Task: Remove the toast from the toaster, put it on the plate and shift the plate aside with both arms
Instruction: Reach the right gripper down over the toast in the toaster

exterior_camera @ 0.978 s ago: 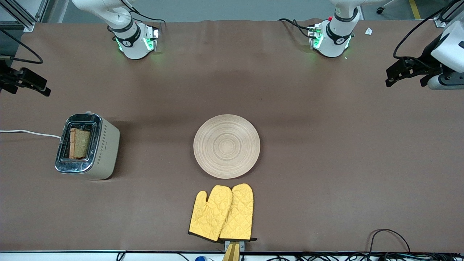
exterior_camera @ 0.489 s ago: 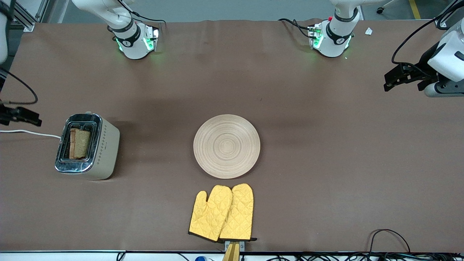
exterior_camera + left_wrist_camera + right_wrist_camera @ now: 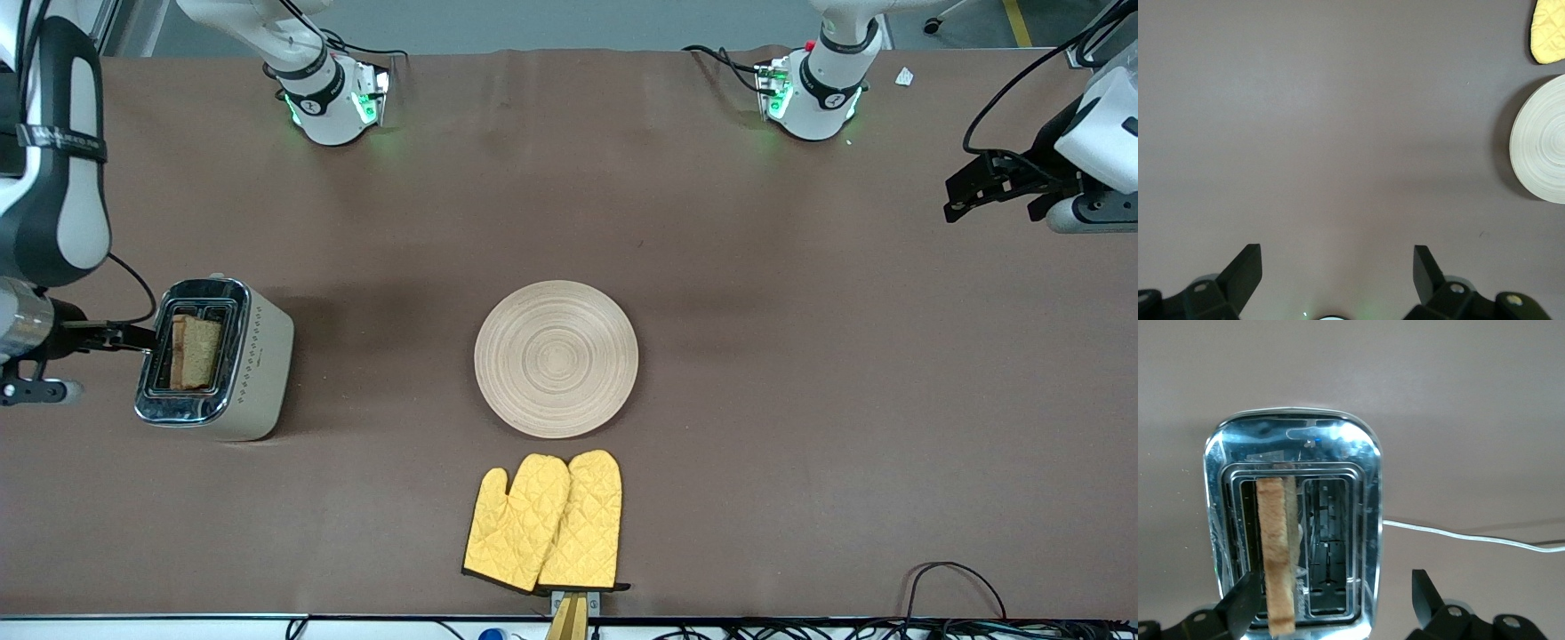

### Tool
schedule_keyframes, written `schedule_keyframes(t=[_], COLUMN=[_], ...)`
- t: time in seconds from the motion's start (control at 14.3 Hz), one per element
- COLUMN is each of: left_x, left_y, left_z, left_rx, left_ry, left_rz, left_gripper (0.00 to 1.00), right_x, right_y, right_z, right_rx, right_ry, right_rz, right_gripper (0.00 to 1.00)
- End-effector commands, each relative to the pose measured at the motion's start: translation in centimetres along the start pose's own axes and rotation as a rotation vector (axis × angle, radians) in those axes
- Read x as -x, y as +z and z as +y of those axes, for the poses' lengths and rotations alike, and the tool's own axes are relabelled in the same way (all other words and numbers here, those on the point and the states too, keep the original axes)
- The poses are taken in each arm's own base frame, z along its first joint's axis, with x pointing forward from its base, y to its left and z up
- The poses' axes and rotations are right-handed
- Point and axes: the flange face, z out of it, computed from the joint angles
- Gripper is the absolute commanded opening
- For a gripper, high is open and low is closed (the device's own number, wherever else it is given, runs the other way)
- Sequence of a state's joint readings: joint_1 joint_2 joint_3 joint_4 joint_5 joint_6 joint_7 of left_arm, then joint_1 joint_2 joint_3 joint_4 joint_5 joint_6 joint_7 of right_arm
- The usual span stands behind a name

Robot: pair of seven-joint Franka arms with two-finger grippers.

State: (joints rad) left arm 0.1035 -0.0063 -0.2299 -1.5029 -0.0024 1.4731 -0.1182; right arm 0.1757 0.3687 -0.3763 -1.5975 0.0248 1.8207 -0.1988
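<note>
The toast [image 3: 196, 351] stands upright in one slot of the toaster [image 3: 258, 364] at the right arm's end of the table; in the right wrist view the toast [image 3: 1277, 553] sticks up from the slot. My right gripper [image 3: 124, 339] is open and empty, over the toaster's outer end, and its open fingers [image 3: 1335, 595] frame that end. The plate [image 3: 556, 358] lies bare at mid-table. My left gripper [image 3: 960, 197] is open and empty, up over the left arm's end of the table, and it [image 3: 1336, 267] looks down on bare cloth, the plate's edge [image 3: 1541, 150] off to one side.
Two yellow oven mitts [image 3: 544, 523] lie nearer to the front camera than the plate; one tip shows in the left wrist view [image 3: 1549, 30]. The toaster's white cord [image 3: 1471, 537] trails off the table's end. Brown cloth covers the table [image 3: 800, 400].
My right arm has swung in from the table's edge and brought its gripper to the toaster's outer end. My left gripper has hardly shifted. Toast, plate and mitts have not moved.
</note>
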Motion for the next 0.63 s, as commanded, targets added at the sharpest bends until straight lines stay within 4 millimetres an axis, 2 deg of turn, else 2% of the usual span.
schedule_keyframes(t=[0.0,0.14,0.28,0.42,0.56], left_x=[0.0,0.1,0.2,0.1,0.0], left_y=[-0.5,-0.6,-0.8,-0.8,-0.8], left_z=[0.0,0.0,-0.5,-1.0,-1.3], left_rx=[0.005,0.002,0.0,-0.003,-0.003], left_ry=[-0.006,-0.008,-0.007,-0.013,-0.016], left_rz=[0.012,0.016,0.019,0.021,0.021], left_gripper=[1.0,1.0,1.0,1.0,1.0], right_x=[0.2,0.2,0.5,0.6,0.6], right_y=[1.8,3.7,4.7,4.8,4.7], right_z=[-1.1,-1.7,-2.0,-2.0,-2.3], right_rx=[-0.044,-0.052,-0.092,-0.103,-0.106], right_ry=[-0.025,-0.064,-0.105,-0.1,-0.106], right_rz=[-0.02,-0.038,-0.049,-0.049,-0.054], right_gripper=[0.99,0.9,0.66,0.38,0.22])
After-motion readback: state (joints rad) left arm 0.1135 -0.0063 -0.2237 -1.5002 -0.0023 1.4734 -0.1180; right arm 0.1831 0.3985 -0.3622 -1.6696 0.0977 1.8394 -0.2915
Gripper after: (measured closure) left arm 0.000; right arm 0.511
